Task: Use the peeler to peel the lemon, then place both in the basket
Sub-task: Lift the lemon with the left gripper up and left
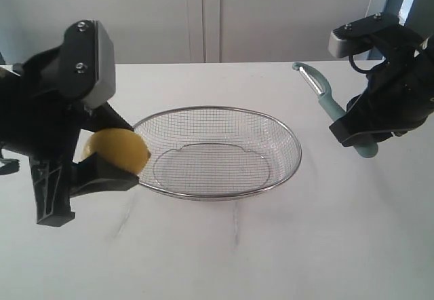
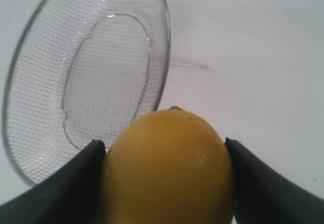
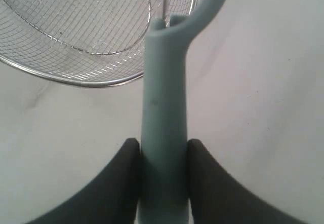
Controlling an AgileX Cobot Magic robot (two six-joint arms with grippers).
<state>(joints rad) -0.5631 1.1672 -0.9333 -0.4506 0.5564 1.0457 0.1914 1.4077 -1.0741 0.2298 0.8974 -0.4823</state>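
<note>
The left hand (image 2: 167, 169) is clamped on the lemon (image 1: 116, 150), held above the tabletop (image 1: 271, 259) just beside the left rim of the basket (image 1: 217, 108), while the right hand (image 3: 163, 158) is closed tight on the peeler (image 1: 327, 98) handle, blade up, well to the basket's right. The lemon's skin looks whole, so peeling seems to be the step in hand. The next move calls for bringing blade and lemon together, with the blade set flat against the skin.
</note>
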